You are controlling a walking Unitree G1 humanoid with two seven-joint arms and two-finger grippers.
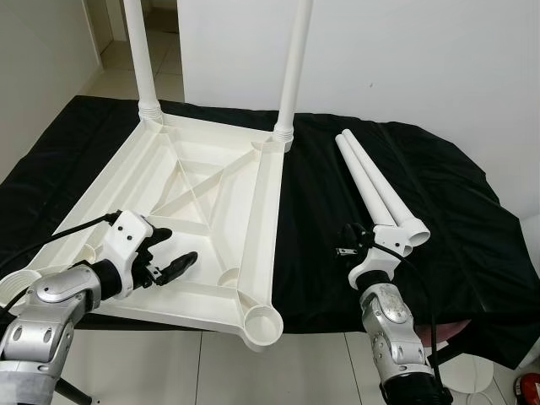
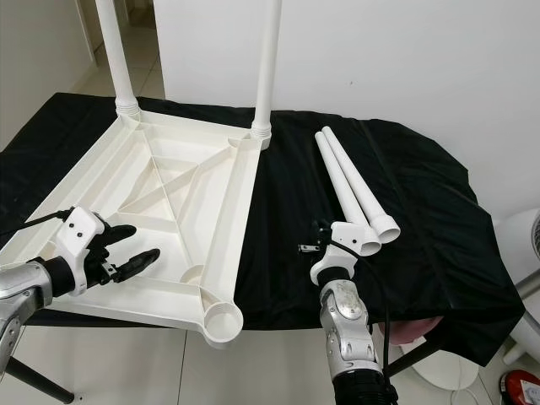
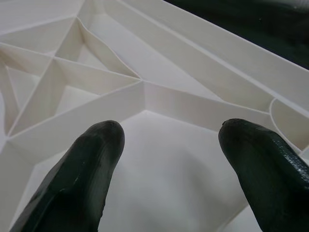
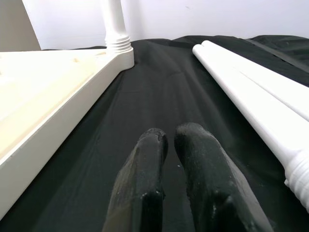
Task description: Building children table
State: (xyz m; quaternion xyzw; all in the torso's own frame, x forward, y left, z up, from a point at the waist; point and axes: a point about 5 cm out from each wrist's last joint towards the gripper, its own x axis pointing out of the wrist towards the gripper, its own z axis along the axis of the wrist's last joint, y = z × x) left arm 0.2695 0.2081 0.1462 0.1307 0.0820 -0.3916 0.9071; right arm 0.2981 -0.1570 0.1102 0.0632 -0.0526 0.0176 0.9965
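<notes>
**Upturned tabletop, two legs fitted**

The left pincer hovers wide open over the near edge of the white tabletop, which lies upside down on the black cloth. Two fitted legs stand at its far corners. Beside it lie two loose legs, with the right pincer between, fingers nearly together.

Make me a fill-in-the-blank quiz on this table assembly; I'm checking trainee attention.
1. The upturned tabletop already has ____ legs standing in its far corners.
2. Two loose legs lie on the ____ cloth.
3. The left gripper is open above the ____.
4. The right gripper is ____.

Answers: two; black; tabletop; shut
</notes>
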